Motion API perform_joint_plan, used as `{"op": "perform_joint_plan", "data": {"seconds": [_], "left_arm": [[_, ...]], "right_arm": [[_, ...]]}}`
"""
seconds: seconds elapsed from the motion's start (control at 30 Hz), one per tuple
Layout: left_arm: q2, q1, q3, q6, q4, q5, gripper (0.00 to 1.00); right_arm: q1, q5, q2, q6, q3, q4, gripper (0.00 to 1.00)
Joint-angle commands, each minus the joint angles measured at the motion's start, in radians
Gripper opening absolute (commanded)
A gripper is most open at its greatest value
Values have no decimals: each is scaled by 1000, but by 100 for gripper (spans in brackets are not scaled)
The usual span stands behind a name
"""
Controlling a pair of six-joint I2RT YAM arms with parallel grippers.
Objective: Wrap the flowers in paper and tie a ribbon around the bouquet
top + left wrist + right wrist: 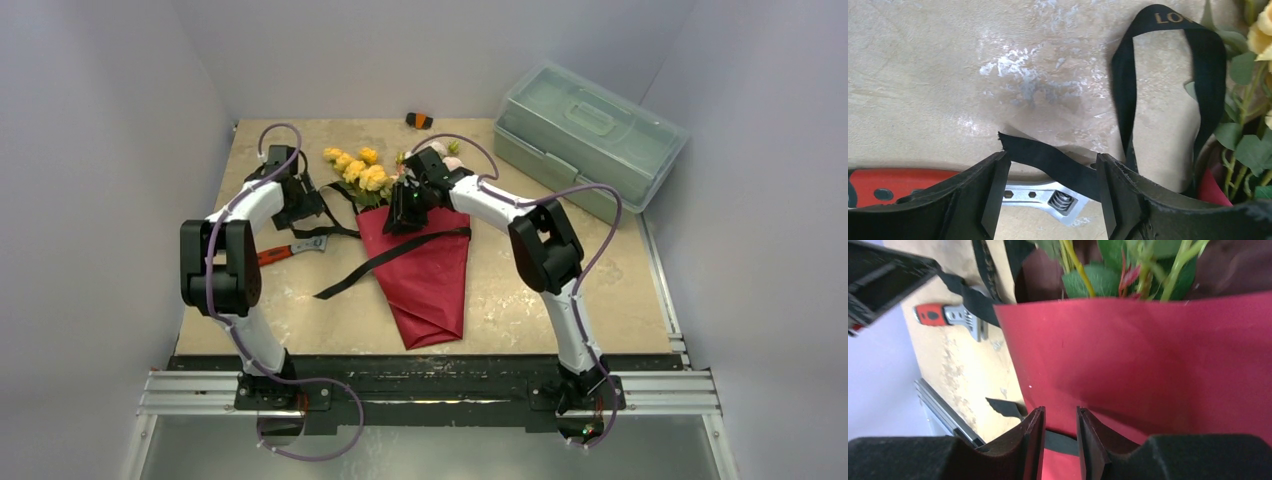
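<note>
The bouquet lies in mid-table, the dark red paper [425, 280] rolled into a cone around the flowers [360, 172], whose yellow blooms stick out at the far end. The black ribbon [390, 258] crosses the cone slantwise, and another stretch loops left of the flowers. My left gripper [300, 205] stands open left of the blooms. In its wrist view a loose ribbon [1048, 160] end lies between the spread fingers of the left gripper [1052, 157]. My right gripper [1060, 412] hovers over the paper [1148, 355] near the cone's mouth, jaws narrowly apart, the ribbon [1060, 442] passing beneath them.
An adjustable wrench [295, 248] with a red handle lies just under my left gripper. A clear plastic toolbox [590, 135] stands at the back right. A small black and orange object [419, 120] sits by the far wall. White walls close in both sides.
</note>
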Motion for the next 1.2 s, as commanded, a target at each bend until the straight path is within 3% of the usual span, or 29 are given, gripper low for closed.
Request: {"op": "perform_joint_plan", "data": {"seconds": [0.0, 0.5, 0.6, 0.73, 0.9, 1.17], "left_arm": [[22, 4, 8, 6, 12, -46, 67], [91, 41, -42, -53, 11, -92, 60], [99, 41, -62, -52, 36, -83, 53], [122, 41, -76, -34, 78, -41, 22], [121, 41, -82, -3, 94, -30, 2], [-29, 41, 13, -14, 48, -32, 0]], "right_arm": [[-15, -43, -42, -2, 81, -8, 37], [-24, -47, -252, 5, 3, -41, 38], [-34, -41, -293, 9, -52, -39, 38], [-49, -34, -339, 9, -116, -40, 37], [-68, -13, -399, -7, -193, -49, 37], [-89, 34, -518, -11, -281, -71, 37]]}}
